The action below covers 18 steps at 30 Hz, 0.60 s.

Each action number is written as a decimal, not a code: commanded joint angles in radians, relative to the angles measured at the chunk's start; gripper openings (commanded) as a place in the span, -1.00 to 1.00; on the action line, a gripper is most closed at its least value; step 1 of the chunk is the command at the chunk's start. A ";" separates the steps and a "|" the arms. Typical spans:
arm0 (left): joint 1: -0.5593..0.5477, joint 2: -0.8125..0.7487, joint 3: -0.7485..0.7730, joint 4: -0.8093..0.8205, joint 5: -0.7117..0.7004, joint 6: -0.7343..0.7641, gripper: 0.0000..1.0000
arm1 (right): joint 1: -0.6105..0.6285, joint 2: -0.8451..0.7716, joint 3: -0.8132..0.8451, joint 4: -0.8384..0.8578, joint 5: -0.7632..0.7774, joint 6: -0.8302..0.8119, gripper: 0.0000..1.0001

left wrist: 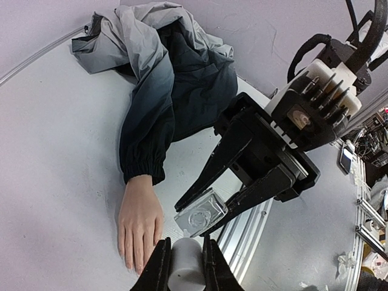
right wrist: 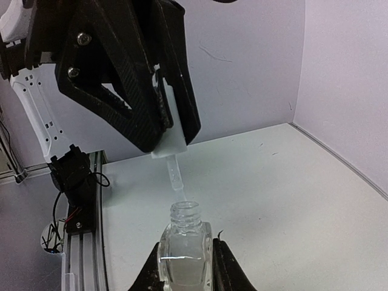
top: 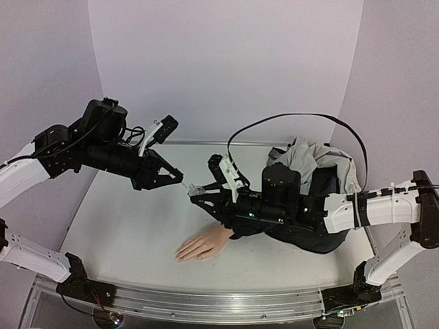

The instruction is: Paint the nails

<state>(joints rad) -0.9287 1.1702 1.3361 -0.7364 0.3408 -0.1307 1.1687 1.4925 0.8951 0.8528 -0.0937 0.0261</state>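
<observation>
Noting the white tabletop [top: 123, 226] first: a peach skin-toned mannequin hand [top: 204, 245] lies palm-down on it, fingers pointing left in the top view.

A crumpled grey-and-navy fabric jacket [top: 315, 164] lies behind and to the right of the hand. Its dark elastic cuff meets the wrist.

Left gripper [top: 180, 181]: in the air, above and left of the hand. Its fingers are pinched on a white plastic cap [right wrist: 170, 142]. A thin clear brush stem [right wrist: 176, 176] hangs from the cap.

Right gripper [top: 195, 192]: in the air, directly behind and above the hand. Its fingers are clamped on the flat sides of a small clear glass bottle [right wrist: 185, 248]. The bottle is upright and uncapped, with clear liquid in its lower half.

The brush tip sits at the bottle's open neck. Cannot tell whether it is inside.

The pale nails [left wrist: 128, 262] are at the fingertips, resting on the table below and apart from both grippers. They are too small to show any coating.
</observation>
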 commanded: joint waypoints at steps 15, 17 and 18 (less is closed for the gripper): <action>-0.002 -0.016 0.049 0.038 0.004 -0.009 -1.00 | 0.010 0.018 0.050 0.101 -0.009 -0.006 -1.00; -0.002 -0.010 0.049 0.037 0.011 -0.012 -1.00 | 0.010 0.016 0.046 0.106 -0.007 -0.005 -1.00; -0.002 -0.008 0.048 0.040 0.015 -0.013 -1.00 | 0.010 0.015 0.045 0.109 -0.007 -0.005 -1.00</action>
<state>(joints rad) -0.9287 1.1698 1.3373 -0.7349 0.3382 -0.1314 1.1732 1.5230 0.8967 0.8673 -0.0948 0.0261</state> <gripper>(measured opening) 0.143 0.216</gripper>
